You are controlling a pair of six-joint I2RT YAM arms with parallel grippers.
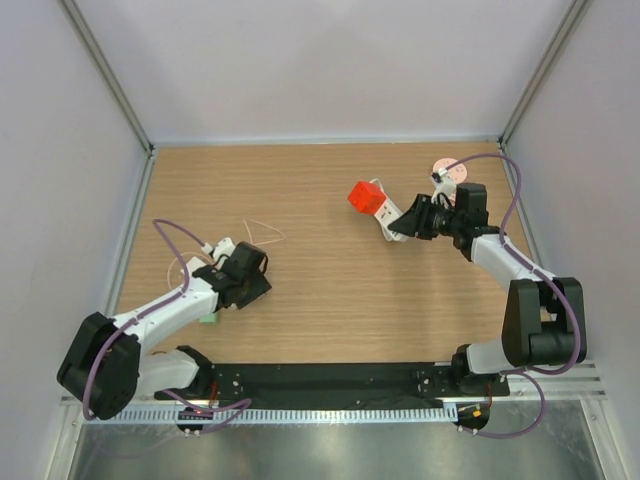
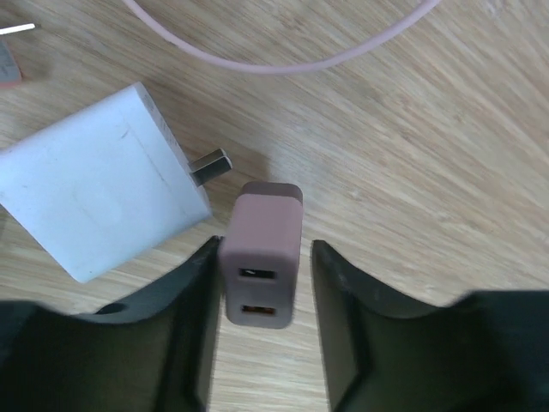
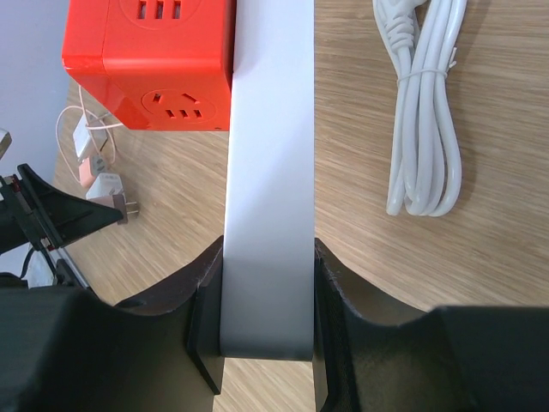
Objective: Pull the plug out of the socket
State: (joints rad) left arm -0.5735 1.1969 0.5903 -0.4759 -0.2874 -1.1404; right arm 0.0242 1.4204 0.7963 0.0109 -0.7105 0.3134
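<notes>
On your desk (image 1: 330, 310), the right gripper (image 1: 403, 226) reaches in from the far right, its jaws around the white strip joined to the red socket cube (image 1: 365, 194). The left gripper (image 1: 257, 273) sits near left, beside a thin pink cable (image 1: 262, 231) and a small white charger (image 1: 222, 244).

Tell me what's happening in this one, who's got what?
The right gripper is clamped on a flat white bar that runs up to the red cube socket; the socket faces in view hold no plug. The left gripper has a small pink USB charger between its jaws, though contact is unclear. A white plug block lies beside it on the wooden table, prongs bare.
</notes>
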